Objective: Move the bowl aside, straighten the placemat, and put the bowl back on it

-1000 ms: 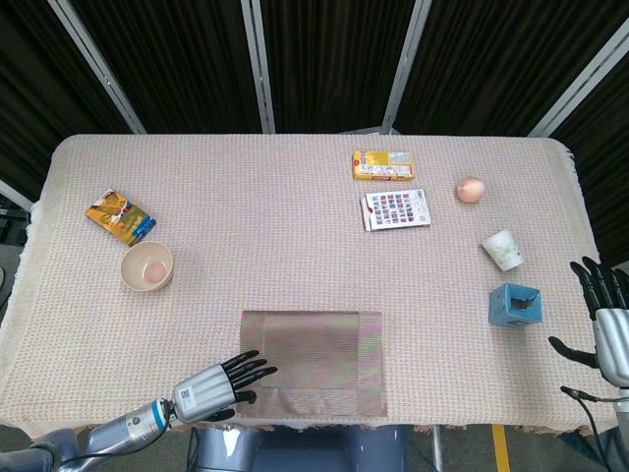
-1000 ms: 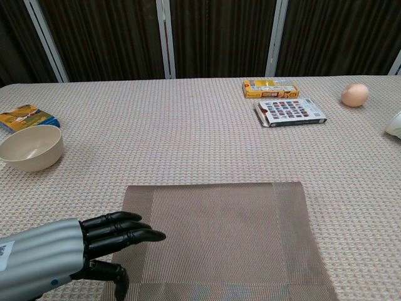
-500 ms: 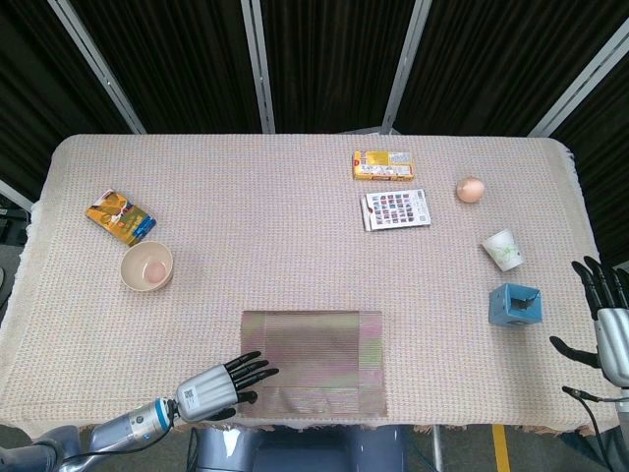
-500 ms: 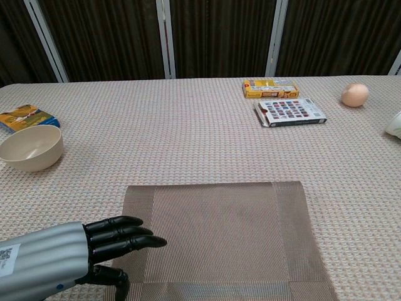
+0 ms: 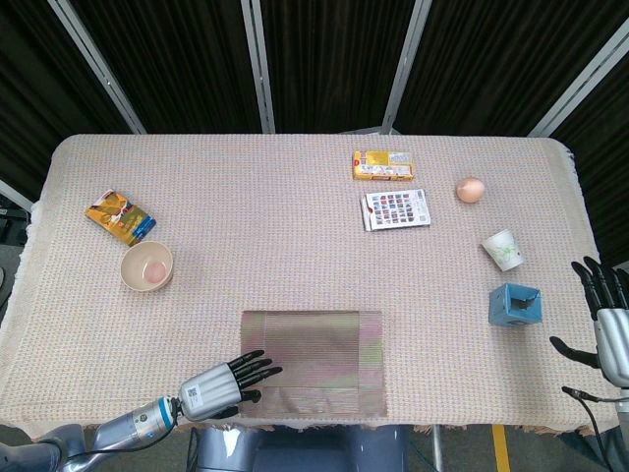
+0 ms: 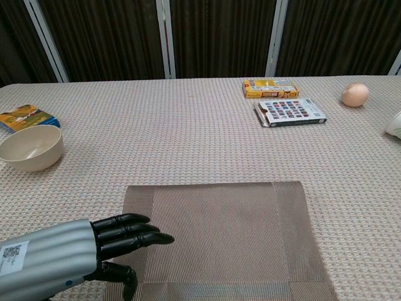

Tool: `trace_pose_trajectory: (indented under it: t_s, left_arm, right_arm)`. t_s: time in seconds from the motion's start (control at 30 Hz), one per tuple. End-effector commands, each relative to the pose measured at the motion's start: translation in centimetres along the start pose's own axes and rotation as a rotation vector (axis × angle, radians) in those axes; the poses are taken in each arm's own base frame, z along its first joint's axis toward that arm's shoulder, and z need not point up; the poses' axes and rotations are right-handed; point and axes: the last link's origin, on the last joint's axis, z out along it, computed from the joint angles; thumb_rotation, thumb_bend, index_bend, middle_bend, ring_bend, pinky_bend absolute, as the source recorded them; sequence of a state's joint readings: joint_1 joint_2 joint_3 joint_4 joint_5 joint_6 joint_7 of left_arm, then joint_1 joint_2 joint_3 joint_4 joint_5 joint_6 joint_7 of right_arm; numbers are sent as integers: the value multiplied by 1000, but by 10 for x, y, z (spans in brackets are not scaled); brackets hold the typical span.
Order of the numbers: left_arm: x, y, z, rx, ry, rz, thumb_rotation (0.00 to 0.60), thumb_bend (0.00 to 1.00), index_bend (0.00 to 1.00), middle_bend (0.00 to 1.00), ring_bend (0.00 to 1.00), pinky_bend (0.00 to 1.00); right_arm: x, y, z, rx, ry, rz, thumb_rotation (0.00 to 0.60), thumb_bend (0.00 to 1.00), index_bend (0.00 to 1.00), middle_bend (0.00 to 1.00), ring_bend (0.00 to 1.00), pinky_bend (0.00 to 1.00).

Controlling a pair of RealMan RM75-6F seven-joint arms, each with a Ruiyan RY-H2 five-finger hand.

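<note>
At the near edge of the table, left of the middle, the left hand (image 5: 224, 385) (image 6: 94, 253) lies low with its black fingers (image 6: 135, 229) stretched out and slightly apart over the near left corner of the brown woven rectangular placemat (image 5: 313, 362) (image 6: 219, 235), holding nothing; the thumb curls beneath, close to the mat's edge. Whether the fingertips actually touch the mat cannot be told. The mat lies flat at the near edge of the beige knitted tablecloth (image 5: 295, 246) (image 6: 188, 132), its sides running square with the table edge.

Well beyond this hand and to its left stands the cream round bowl (image 5: 146, 265) (image 6: 31, 147), upright on the cloth, well apart from the placemat. Just behind the bowl lies a yellow and blue snack packet (image 5: 120, 217) (image 6: 26, 117).

Far across the table to the right of the left hand sit a flat yellow carton (image 5: 383, 165) (image 6: 269, 87) and, just in front of it, a white box with a grid of coloured squares (image 5: 396, 209) (image 6: 289, 111). Further right is a tan egg (image 5: 471, 190) (image 6: 354, 95), then a white paper cup (image 5: 502, 249) lying tilted, and a small blue box (image 5: 516, 305).

At the far right, off the table edge, the right hand (image 5: 607, 320) is raised with fingers spread and nothing in it
</note>
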State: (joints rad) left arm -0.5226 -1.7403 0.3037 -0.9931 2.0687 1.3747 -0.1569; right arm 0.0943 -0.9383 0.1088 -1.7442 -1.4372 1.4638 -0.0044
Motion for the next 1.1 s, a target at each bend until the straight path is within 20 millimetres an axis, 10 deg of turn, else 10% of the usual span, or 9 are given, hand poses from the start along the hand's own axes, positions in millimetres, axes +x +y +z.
trace_pose_trajectory:
  t_s: [0.03,1.1]
  left_arm:
    - [1,1,3,-4,5,1,600,239,446,0,0,0]
    - [-1,4,12,-4,-15,-15,600,311,466,0,0,0]
  right_arm:
    - [0,0,0,0,-1,0,600,0,0,0,0,0]
    - [1,0,-1,4,0,-2,600,0,0,0,0,0]
